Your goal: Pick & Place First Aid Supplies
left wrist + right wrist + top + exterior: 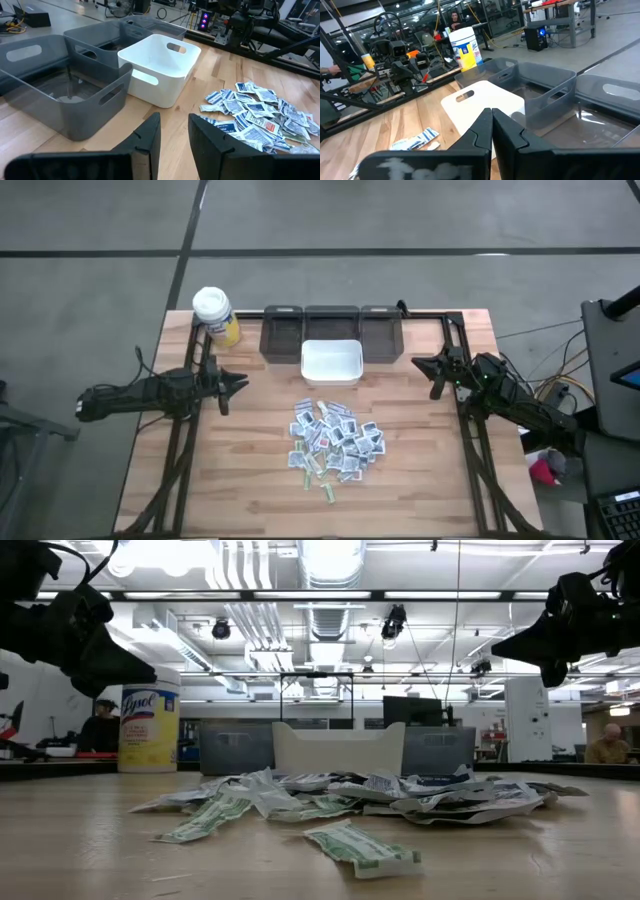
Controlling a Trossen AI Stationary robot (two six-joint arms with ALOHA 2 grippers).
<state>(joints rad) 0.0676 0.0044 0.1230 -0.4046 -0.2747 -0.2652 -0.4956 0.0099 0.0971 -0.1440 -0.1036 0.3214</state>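
Grippers first, from the high view: the left gripper (238,383) is hovering over the table's left part with its fingers parted and nothing between them, while the right gripper (424,364) is hanging over the right part, clenched on nothing. Between them the first aid supplies (335,439) are lying as a loose heap on the wooden table (420,485), in front of the white bin (331,362); bare wood is showing on every side of the heap, and both grippers are sitting well apart from it. A green-printed strip (327,491) is trailing off the heap's near edge, its long axis running roughly toward the table's front. Three grey bins (332,320) are lining the far edge, with a yellow bottle (215,315) at the far left corner.

Low view: the supplies (350,802) are lying flat and crumpled on the wood, both arms hanging high above them.

Left wrist view: the left gripper (174,131) is showing a clear gap between its fingers (148,135), holding nothing, with the packets (257,116) off to one side and the white bin (160,67) ahead.

Right wrist view: the right gripper (492,126) is showing its fingers pressed together, empty, pointing toward the white bin (485,102).
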